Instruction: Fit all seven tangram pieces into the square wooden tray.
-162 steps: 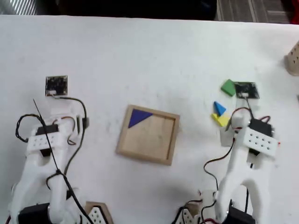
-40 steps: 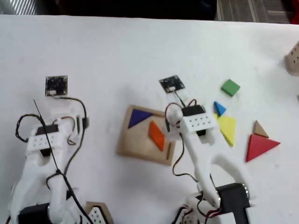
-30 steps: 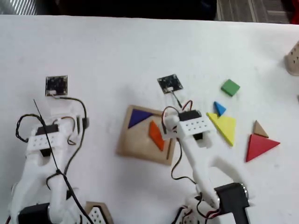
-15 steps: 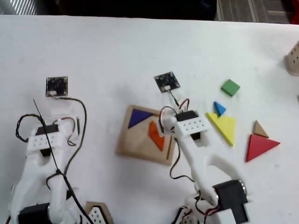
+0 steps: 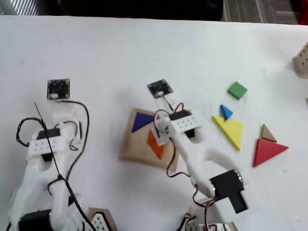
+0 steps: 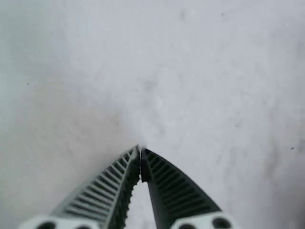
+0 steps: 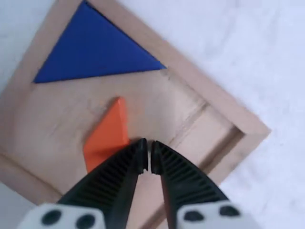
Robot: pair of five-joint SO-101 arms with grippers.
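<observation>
My right pincer (image 7: 147,155), tips together, sits against the edge of the orange piece (image 7: 107,133), which lies in the wooden tray (image 7: 224,107) just near of the blue triangle (image 7: 95,52). I should push low and slowly, so the piece slides flat. Compared with a moment ago, the piece and my arm are further left.

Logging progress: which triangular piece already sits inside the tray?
The large blue triangle, lying inside the tray; the small blue, yellow, red and tan ones lie on the table.
</observation>
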